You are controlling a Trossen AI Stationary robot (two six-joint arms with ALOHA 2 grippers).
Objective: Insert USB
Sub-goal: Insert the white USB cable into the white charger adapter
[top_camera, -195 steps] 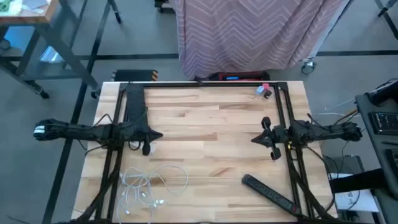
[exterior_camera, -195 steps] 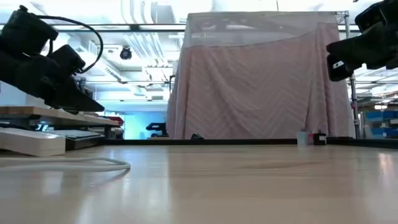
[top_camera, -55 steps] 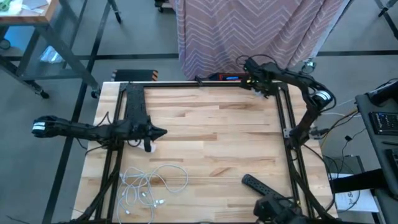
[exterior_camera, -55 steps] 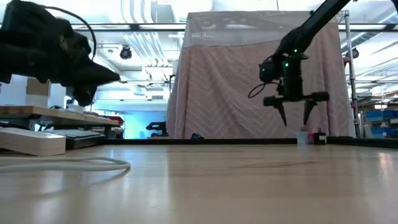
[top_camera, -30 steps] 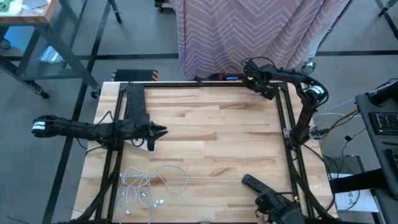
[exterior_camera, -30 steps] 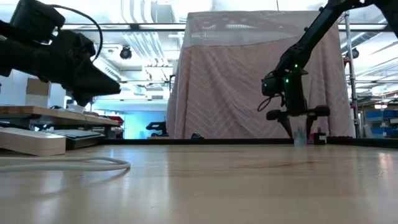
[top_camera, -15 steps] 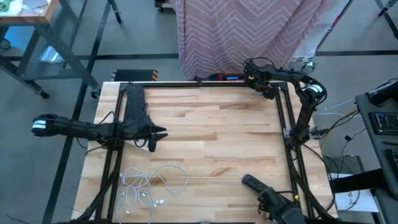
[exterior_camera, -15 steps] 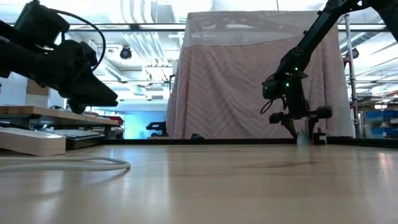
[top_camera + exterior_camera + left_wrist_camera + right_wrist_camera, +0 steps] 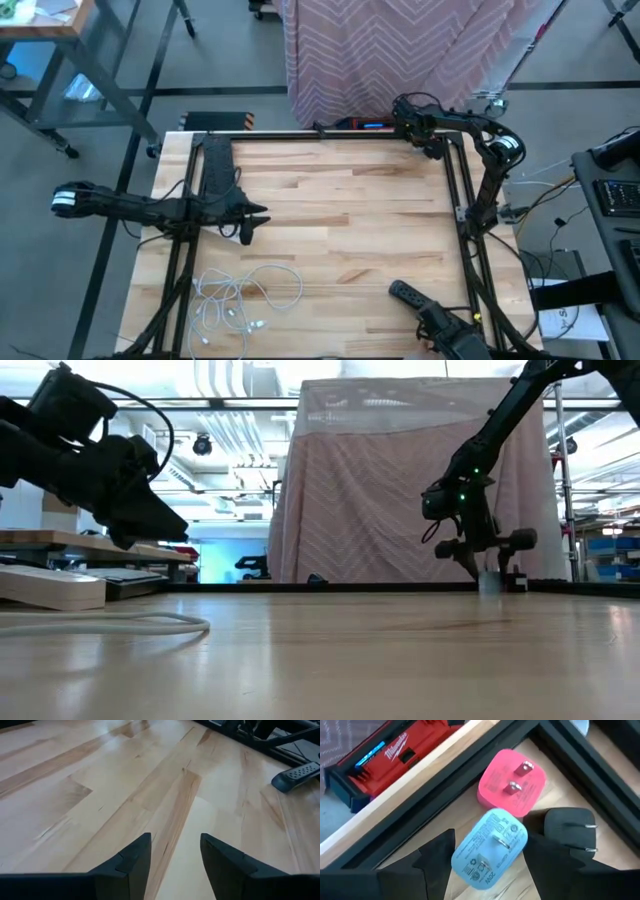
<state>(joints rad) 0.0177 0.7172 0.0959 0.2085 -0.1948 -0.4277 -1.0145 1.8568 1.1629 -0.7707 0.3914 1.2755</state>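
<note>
The blue charger (image 9: 490,847) lies in the far right corner of the table (image 9: 330,225), prongs facing up toward the right wrist camera; its flat, oblong body runs from lower left to upper right in that camera's view, and one corner of it points between the fingers. Just beside it lie a pink charger (image 9: 511,787), touching or nearly touching its edge, and a black charger (image 9: 569,831) with its prongs pointing sideways. All three sit inside the black frame rail, and a red battery pack (image 9: 385,757) lies beyond the rail, off the table's edge.

The right tool (image 9: 489,857) is low over this corner with its fingers (image 9: 437,851) spread apart on either side of the blue charger. Whether the pads touch it cannot be told; it is not clamped.

The left tool (image 9: 174,857) hovers above bare wood at the table's left middle, its fingers parted with nothing between them. A coil of white cable (image 9: 240,295) lies near the front left, and a black power strip (image 9: 425,300) lies at the front right, angled diagonally.
</note>
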